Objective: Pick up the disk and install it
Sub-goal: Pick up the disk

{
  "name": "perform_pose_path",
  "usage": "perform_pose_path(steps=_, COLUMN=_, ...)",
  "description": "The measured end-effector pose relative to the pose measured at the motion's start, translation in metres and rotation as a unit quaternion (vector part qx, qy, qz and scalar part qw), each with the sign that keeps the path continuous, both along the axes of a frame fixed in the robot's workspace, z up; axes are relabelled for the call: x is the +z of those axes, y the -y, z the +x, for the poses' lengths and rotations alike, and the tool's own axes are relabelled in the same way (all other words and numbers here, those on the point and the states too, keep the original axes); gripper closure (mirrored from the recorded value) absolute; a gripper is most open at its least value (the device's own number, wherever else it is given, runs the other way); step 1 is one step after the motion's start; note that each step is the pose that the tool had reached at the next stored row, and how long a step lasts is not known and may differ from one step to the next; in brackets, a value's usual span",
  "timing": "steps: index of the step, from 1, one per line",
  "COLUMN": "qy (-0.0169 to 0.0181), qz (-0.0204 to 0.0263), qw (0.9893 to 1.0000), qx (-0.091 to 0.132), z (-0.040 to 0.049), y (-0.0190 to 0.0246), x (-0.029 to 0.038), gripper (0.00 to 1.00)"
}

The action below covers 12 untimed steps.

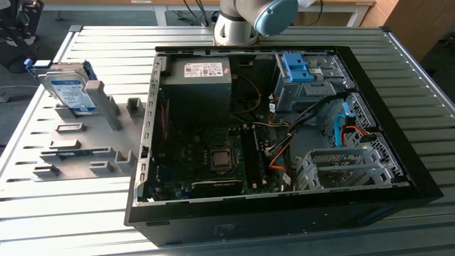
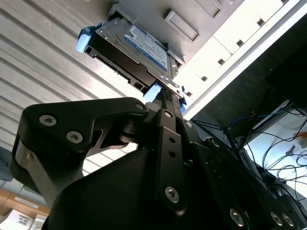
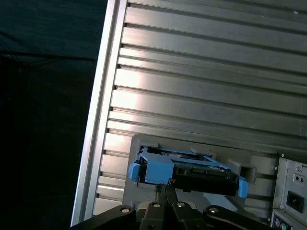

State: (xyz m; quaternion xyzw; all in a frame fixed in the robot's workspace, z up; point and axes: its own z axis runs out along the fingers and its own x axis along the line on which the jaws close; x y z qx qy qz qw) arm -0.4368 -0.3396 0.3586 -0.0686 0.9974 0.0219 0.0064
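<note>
On the exterior view's left, the disk (image 1: 67, 89) is standing on edge in a slot of a grey holder plate (image 1: 78, 146), which is lying on the ribbed metal bench (image 1: 114, 37). The disk's white-and-blue label is facing outward, and blue rails are running along its edges. Just beside the holder plate, toward the exterior view's right, an open computer case (image 1: 146, 138) is lying on its side, with a grey power-supply box (image 1: 202, 80) sitting in its far corner. The arm (image 1: 238, 24) is at the view's upper left, close by the disk. In both wrist views the gripper (image 2: 164, 96) (image 3: 163, 187) is pointing toward the disk (image 2: 144, 48) (image 3: 201, 172). Its fingers (image 2: 163, 127) are resting together, holding nothing.
</note>
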Motion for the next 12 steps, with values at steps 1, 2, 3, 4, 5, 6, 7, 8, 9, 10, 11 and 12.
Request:
perform_pose_path(steps=1, qy=0.0, qz=0.0, qw=1.0, qx=0.001, z=0.0, y=0.0, x=0.0, gripper=0.89)
perform_pose_path(steps=2, qy=0.0, qz=0.0, qw=1.0, qx=0.001, z=0.0, y=0.0, x=0.0, gripper=0.89)
perform_pose_path(steps=3, qy=0.0, qz=0.0, qw=1.0, qx=0.002, z=0.0, y=0.0, x=0.0, gripper=0.89)
perform_pose_path(steps=4, qy=0.0, qz=0.0, qw=1.0, qx=0.002, z=0.0, y=0.0, x=0.0, gripper=0.89)
perform_pose_path(steps=5, qy=0.0, qz=0.0, qw=1.0, qx=0.003, z=0.0, y=0.0, x=0.0, gripper=0.89)
perform_pose_path(steps=6, qy=0.0, qz=0.0, qw=1.0, qx=0.003, z=0.0, y=0.0, x=0.0, gripper=0.89)
perform_pose_path(steps=7, qy=0.0, qz=0.0, qw=1.0, qx=0.004, z=0.0, y=0.0, x=0.0, gripper=0.89)
perform_pose_path(steps=8, qy=0.0, qz=0.0, qw=1.0, qx=0.004, z=0.0, y=0.0, x=0.0, gripper=0.89)
perform_pose_path(steps=9, qy=0.0, qz=0.0, qw=1.0, qx=0.005, z=0.0, y=0.0, x=0.0, gripper=0.89)
perform_pose_path(steps=10, qy=0.0, qz=0.0, qw=1.0, qx=0.005, z=0.0, y=0.0, x=0.0, gripper=0.89)
perform_pose_path(steps=11, qy=0.0, qz=0.0, qw=1.0, qx=0.005, z=0.0, y=0.0, x=0.0, gripper=0.89)
perform_pose_path(steps=12, qy=0.0, qz=0.0, qw=1.0, qx=0.006, z=0.0, y=0.0, x=0.0, gripper=0.89)
